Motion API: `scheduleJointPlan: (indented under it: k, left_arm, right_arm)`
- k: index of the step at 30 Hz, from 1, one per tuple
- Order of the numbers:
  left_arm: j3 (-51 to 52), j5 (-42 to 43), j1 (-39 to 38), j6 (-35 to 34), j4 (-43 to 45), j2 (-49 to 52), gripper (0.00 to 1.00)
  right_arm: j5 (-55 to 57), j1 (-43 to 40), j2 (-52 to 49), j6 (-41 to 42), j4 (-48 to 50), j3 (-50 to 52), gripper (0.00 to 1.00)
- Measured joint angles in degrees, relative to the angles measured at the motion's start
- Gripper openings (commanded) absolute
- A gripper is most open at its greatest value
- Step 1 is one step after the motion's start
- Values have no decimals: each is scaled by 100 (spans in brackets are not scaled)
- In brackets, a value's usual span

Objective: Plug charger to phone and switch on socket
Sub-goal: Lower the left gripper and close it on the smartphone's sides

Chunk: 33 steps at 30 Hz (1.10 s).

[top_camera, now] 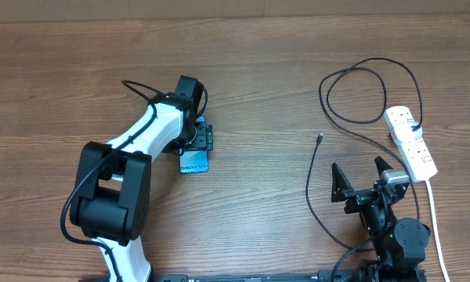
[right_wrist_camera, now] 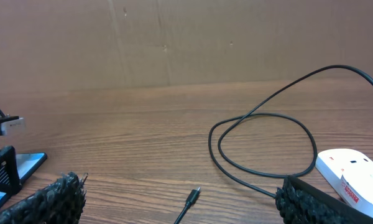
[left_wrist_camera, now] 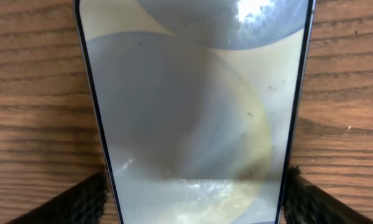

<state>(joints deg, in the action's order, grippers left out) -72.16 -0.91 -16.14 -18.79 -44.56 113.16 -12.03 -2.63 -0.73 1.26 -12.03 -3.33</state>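
A wooden table [top_camera: 251, 70] fills the scene, with a plain brown wall [right_wrist_camera: 174, 43] behind it. The phone [top_camera: 194, 164] lies flat, left of centre, screen up. Its long axis runs roughly from the near edge to the far edge, with the "Galaxy S24" end nearer the robot. I cannot tell which end has the port.

The left gripper [top_camera: 197, 145] sits over the far end, and its fingers [left_wrist_camera: 74, 200] appear to press the phone's two long edges, holding it steady.

The right gripper [top_camera: 360, 182] hangs wide open and empty, near the power strip [top_camera: 411, 141]. The charger cable [top_camera: 309, 184] is ungrabbed, and its plug [top_camera: 319, 138] points toward the far side.

Plugging in has not begun. Next, the right gripper likely needs to pinch the cable just behind the plug.
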Motion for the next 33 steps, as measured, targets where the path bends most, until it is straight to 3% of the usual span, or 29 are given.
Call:
scheduleJointPlan:
  k: [5, 9, 33]
  left_arm:
    - [0, 20, 0, -35, -24, 0, 70]
    - [-7, 9, 0, -35, -44, -2, 58]
    - [-295, 177, 2, -79, -544, 138, 55]
  right_arm:
    - [0, 0, 0, 4, -2, 0, 100]
    - [2, 2, 0, 4, 2, 0, 100]
    - [0, 0, 0, 0, 2, 0, 100]
